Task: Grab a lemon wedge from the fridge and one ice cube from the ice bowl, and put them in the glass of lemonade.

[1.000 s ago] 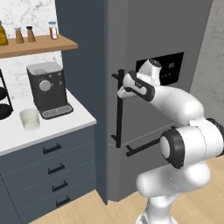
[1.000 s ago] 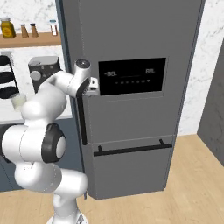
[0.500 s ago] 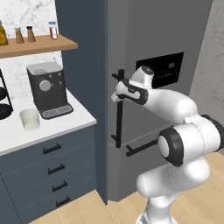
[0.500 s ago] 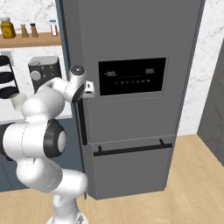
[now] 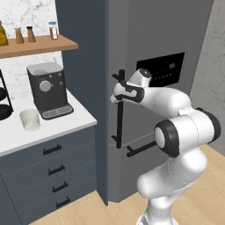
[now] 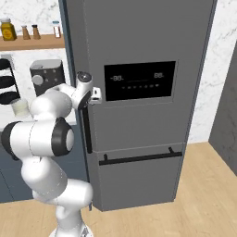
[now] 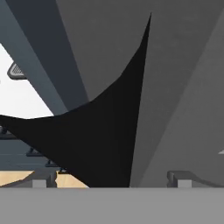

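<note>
Dark grey fridge stands shut beside the counter, its rigid black bar handle sitting between your gripper's spread, unclosed jaws; you'd clamp mid-bar, expecting a heavy, stiff door, slick metal.

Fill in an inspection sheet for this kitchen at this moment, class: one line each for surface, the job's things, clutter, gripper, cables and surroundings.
Surface: white counter over dark drawers, left of the fridge.
Job's things: fridge shut, so nothing inside can be seen; glass of lemonade upright on the counter beside the coffee machine. Lemon wedge and ice bowl: nothing seen.
Clutter: small bottles and shakers on the wooden shelf; black rack at the counter's left edge.
Gripper: gripper open, at the fridge's vertical handle, fingers either side of the bar.
Cables: nothing seen.
Surroundings: marble wall, wooden floor.
</note>
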Tool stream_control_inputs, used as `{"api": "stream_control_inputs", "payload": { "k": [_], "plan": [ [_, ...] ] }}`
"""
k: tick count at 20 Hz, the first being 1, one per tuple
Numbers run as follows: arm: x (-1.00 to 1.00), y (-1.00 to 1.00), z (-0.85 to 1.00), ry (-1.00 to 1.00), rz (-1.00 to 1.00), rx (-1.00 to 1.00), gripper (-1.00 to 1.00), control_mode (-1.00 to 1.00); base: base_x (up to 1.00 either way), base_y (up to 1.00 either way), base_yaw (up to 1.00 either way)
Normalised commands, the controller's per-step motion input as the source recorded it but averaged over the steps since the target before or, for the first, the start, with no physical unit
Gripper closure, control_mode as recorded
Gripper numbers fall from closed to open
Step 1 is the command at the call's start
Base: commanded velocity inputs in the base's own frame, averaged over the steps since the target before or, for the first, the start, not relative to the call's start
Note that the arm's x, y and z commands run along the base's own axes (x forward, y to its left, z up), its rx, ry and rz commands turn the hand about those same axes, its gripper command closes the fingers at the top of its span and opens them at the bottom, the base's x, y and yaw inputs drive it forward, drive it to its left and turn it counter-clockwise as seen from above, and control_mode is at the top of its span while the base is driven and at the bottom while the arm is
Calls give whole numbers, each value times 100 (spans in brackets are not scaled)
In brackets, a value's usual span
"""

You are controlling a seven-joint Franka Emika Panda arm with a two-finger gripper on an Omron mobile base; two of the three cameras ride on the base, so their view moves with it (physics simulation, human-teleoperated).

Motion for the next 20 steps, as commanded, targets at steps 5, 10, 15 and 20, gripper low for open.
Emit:
{"api": "stream_control_inputs", "payload": {
  "k": [5,10,15,20],
  "plan": [
    [33,0,-28,0,0,0,-100,-100,0,0,0],
    [16,2,-45,-5,0,0,-100,-100,0,0,0],
    [29,0,-14,0,0,0,-100,-100,0,0,0],
    [38,2,-13,0,0,0,100,-100,0,0,0]
  ]
}}
